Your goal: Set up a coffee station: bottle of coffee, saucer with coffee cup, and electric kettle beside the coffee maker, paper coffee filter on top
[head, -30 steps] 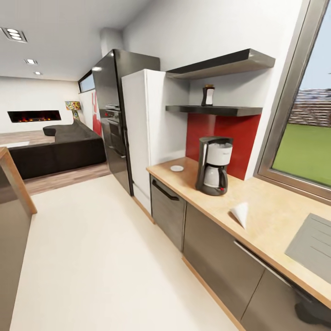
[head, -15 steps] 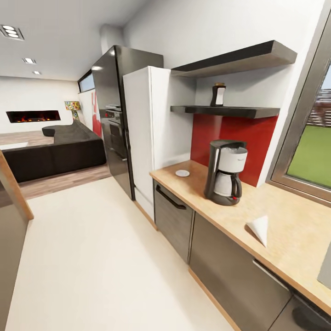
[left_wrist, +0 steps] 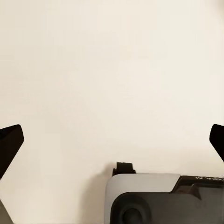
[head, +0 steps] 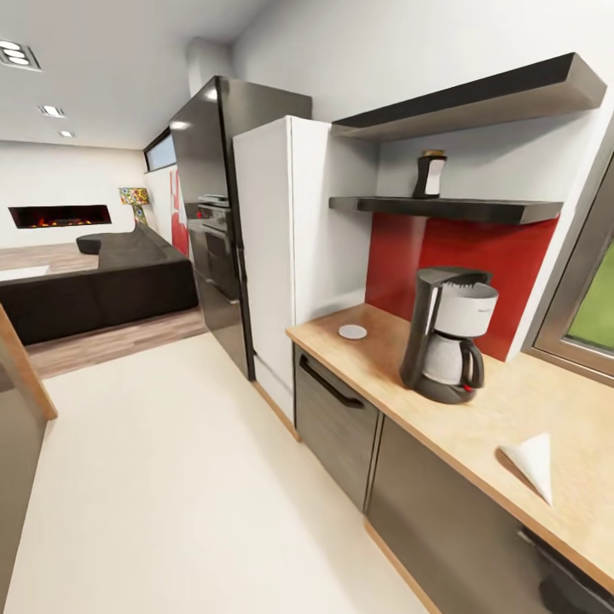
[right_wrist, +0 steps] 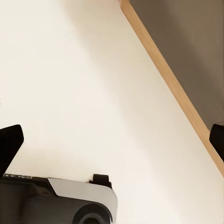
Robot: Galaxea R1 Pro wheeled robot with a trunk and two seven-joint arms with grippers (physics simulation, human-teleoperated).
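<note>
Floor: the floor (head: pixel 170 477) is pale cream and smooth; far back it turns to brown wood.
Walls: the walls are white, with a red panel (head: pixel 477 256) behind the worktop.
Worktop: a long light wood worktop (head: pixel 401 384) runs along the wall, with dark grey cabinets (head: pixel 426 503) under it.
Shelves: two dark shelves (head: pixel 452 205) hang above the far end of the worktop.
Fridge: a tall white fridge (head: pixel 286 256) stands at the worktop's far end, next to a tall black oven unit (head: pixel 209 222).
Window: a window (head: pixel 588 298) with a grey frame shows green grass.
Far room: a dark sofa (head: pixel 94 290) and a glowing fireplace (head: pixel 60 216).
Light: small round ceiling lights (head: pixel 17 55) are on.
</note>
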